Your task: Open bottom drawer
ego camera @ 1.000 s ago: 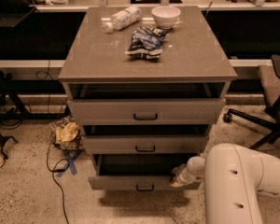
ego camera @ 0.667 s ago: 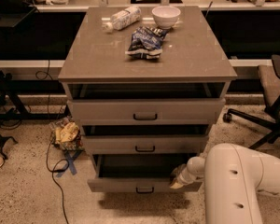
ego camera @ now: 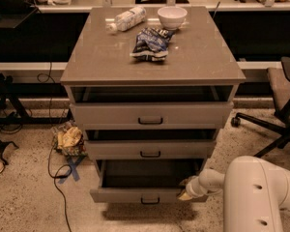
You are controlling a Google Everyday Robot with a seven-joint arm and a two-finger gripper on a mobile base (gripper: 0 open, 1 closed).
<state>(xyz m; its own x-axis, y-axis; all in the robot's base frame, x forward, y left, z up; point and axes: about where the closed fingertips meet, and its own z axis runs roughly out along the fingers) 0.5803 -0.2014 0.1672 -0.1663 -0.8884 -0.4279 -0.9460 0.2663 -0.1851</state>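
A grey-beige desk (ego camera: 198,62) with three drawers stands on a speckled floor. On its top lie a clear plastic bottle (ego camera: 127,19) on its side, a white bowl (ego camera: 172,17) upright just beside it, and a dark crumpled snack bag (ego camera: 150,42) nearer the front. To the right, well apart, stands a black office chair (ego camera: 280,105). On the floor to the left sit a crumpled yellow bag (ego camera: 70,140), a loose black cable (ego camera: 52,175) and a cross of blue tape (ego camera: 73,167). All three drawers are pulled out part way. The bottom drawer (ego camera: 130,195) sticks out the furthest, its narrow front panel and small black handle (ego camera: 150,200) close to the floor; its inside is in dark shadow and nothing can be made out in it. The top drawer (ego camera: 111,115) and middle drawer (ego camera: 111,149) show only dark gaps. The robot's bulky white arm (ego camera: 261,192) fills the lower right corner. The tool (ego camera: 186,192) sits at the right end of the bottom drawer's front, right of the handle; it is partly open and still opening.
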